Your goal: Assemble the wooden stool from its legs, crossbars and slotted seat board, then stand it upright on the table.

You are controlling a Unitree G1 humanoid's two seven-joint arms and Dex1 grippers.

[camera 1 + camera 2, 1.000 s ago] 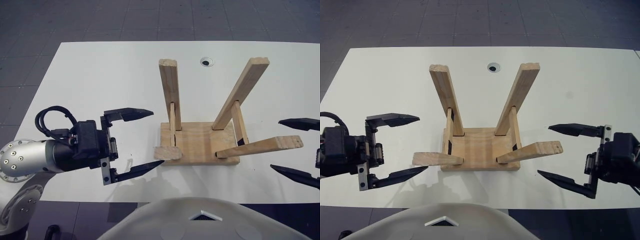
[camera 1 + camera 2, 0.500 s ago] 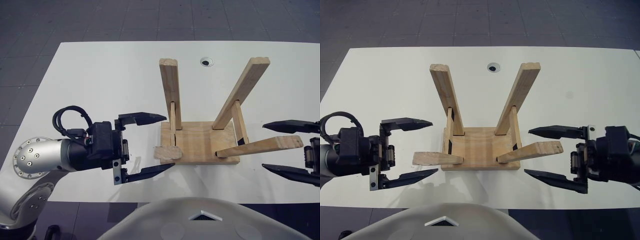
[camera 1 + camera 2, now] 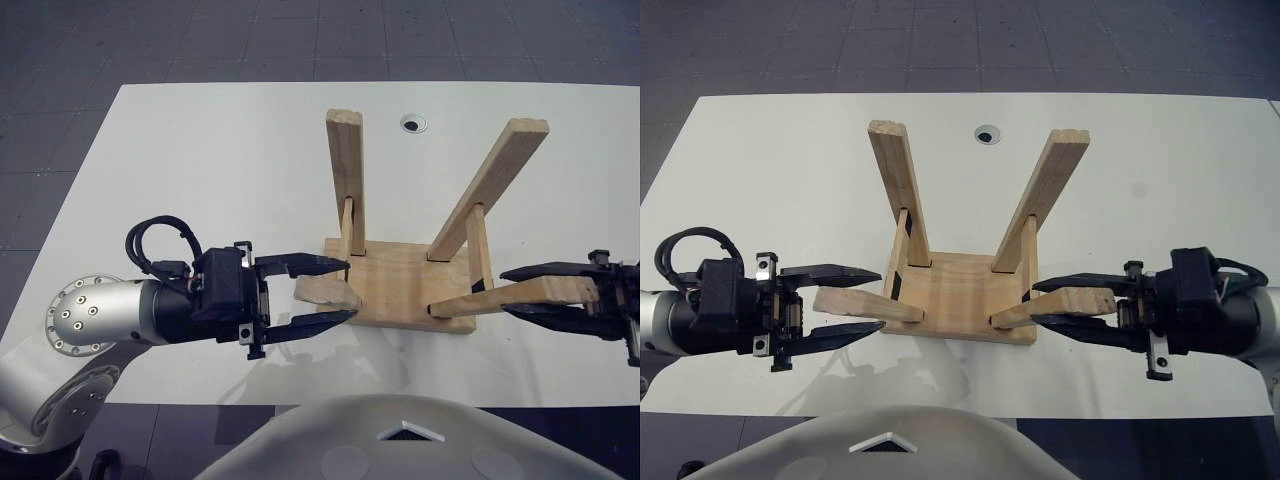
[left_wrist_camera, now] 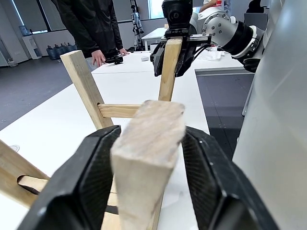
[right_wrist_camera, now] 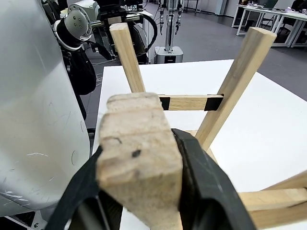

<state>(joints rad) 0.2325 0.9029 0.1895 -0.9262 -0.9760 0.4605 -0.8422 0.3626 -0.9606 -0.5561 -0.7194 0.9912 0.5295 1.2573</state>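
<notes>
The wooden stool rests upside down on the white table point(image 3: 760, 170), its seat board point(image 3: 965, 300) flat and four legs splayed upward. Two far legs point(image 3: 898, 190) point(image 3: 1045, 200) rise toward the back, and crossbars point(image 3: 903, 240) join them to the near legs. My left gripper point(image 3: 878, 298) is still closing around the tip of the near left leg point(image 3: 855, 303), which the left wrist view shows between both fingers point(image 4: 96, 177). On the other side my right gripper point(image 3: 1037, 303) is shut on the near right leg point(image 3: 1075, 298), whose end grain point(image 5: 139, 143) sits between the fingers.
A small round cable hole point(image 3: 987, 134) lies in the table behind the stool. Bare table surface stretches to the left and right of the stool. The table's front edge runs just below both grippers.
Both grippers moved inward from the sides; the right closed on its near leg, while the left is still closing around the other. The stool has shifted slightly with the grip.
</notes>
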